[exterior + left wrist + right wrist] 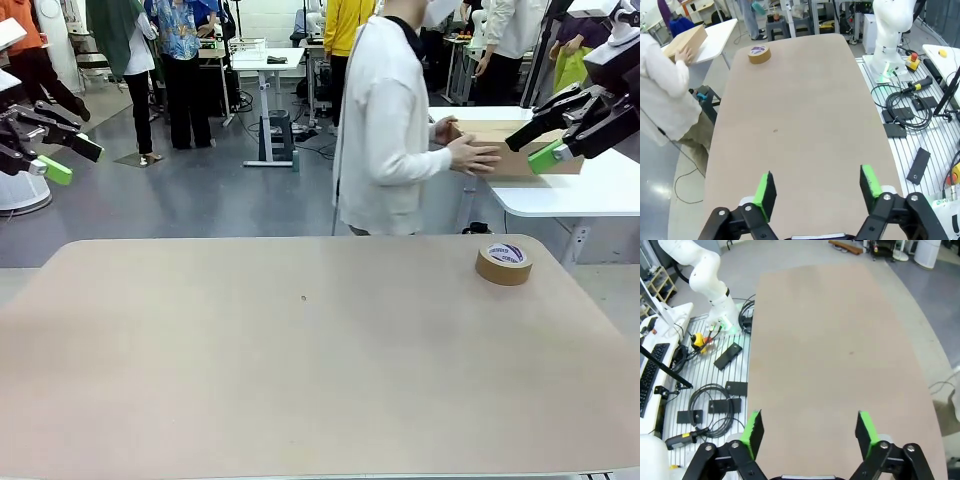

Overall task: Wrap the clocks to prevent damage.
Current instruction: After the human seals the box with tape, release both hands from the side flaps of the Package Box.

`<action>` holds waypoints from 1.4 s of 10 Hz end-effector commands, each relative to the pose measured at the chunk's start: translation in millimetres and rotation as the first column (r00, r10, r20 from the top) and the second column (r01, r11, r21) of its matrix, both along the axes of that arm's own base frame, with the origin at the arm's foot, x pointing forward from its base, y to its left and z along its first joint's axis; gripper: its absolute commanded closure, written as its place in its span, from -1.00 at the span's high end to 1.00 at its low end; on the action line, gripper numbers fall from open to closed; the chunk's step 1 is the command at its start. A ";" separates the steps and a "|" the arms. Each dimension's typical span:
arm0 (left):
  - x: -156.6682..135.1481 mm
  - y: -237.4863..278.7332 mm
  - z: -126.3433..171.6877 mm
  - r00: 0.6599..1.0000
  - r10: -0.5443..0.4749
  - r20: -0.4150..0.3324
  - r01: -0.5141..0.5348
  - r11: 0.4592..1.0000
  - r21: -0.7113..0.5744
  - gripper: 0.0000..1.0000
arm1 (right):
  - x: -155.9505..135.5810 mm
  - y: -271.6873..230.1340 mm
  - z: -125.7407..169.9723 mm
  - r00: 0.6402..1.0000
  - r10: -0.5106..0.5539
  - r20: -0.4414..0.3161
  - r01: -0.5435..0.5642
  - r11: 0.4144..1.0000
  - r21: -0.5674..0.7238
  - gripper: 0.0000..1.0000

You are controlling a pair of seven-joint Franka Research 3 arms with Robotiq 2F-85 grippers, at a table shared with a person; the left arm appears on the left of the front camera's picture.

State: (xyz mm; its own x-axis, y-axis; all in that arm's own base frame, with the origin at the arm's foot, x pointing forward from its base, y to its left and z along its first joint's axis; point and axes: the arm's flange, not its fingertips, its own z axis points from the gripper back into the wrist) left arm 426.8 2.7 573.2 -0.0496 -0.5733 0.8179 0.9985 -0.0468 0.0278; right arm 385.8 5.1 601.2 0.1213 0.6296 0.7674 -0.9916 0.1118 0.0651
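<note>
The clocks are out of view. My left gripper [70, 158] hangs open in the air off the table's left side, with nothing between its green pads; seen from its wrist [817, 187], it looks down the length of the tan table [800, 125]. At the far right, my right gripper [531, 147] is also raised and open with nothing in it, and from its own wrist [810, 427] the bare table [835, 340] lies below. A roll of brown tape [504, 263] [759, 54] lies flat near the table's far right corner.
A person in a white top [385, 130] stands at the far edge, both hands on a cardboard box [510, 152] [685, 41] that rests on a white side table [570, 190]. Cables and black parts [715, 400] lie on the slatted base beside the table.
</note>
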 end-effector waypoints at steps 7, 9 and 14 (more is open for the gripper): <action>3.3 -0.1 -4.2 1.000 0.014 -0.021 -0.014 1.000 0.003 1.00 | 1.6 -2.1 -8.1 0.999 0.009 -0.033 -0.009 1.000 0.002 1.00; 3.3 -0.1 -4.2 1.000 0.014 -0.021 -0.014 1.000 0.003 1.00 | 1.6 -2.1 -8.1 0.999 0.009 -0.033 -0.009 1.000 0.002 1.00; 17.4 43.8 -50.5 0.988 0.122 -0.093 -0.147 0.932 -0.331 1.00 | 7.1 -51.4 -61.7 0.998 -0.063 0.013 0.059 0.972 0.230 1.00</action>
